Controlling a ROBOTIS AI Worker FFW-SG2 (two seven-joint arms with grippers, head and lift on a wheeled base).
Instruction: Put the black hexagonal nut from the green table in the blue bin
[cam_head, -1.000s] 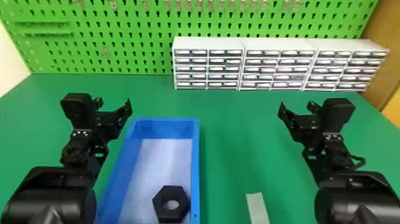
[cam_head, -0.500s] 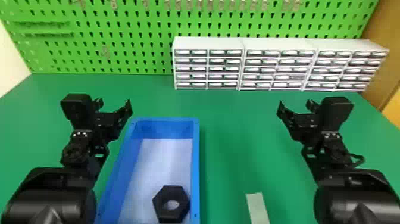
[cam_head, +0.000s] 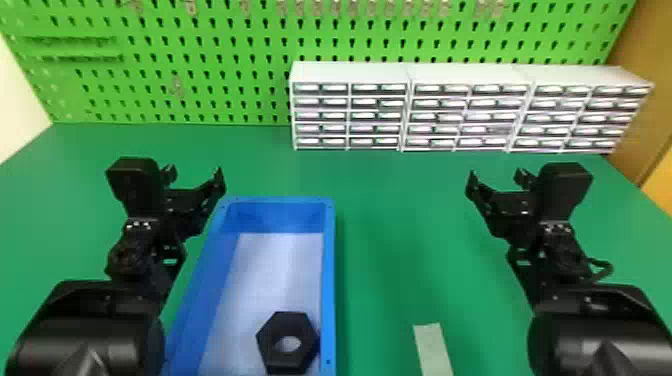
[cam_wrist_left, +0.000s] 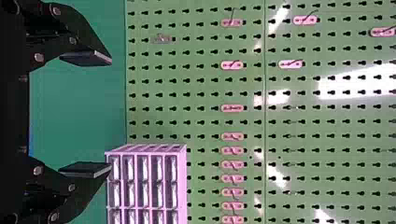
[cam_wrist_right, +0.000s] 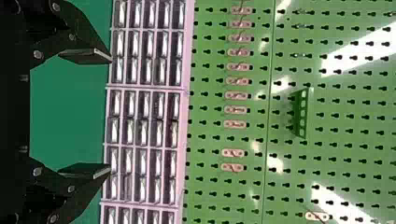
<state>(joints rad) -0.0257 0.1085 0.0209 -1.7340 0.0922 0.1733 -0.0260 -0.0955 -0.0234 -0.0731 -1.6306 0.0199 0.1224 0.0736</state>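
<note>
The black hexagonal nut lies flat on the pale floor of the blue bin, close to the bin's right wall at the near end. My left gripper is held beside the bin's far left corner, open with nothing between its fingers. Well to the right of the bin, my right gripper is above the green table, also open and holding nothing. In the left wrist view the left gripper has its two fingers wide apart. The right wrist view shows the right gripper spread likewise.
White drawer cabinets stand in a row at the back of the table, before a green pegboard. A pale strip lies on the table at the near side, between the bin and the right arm.
</note>
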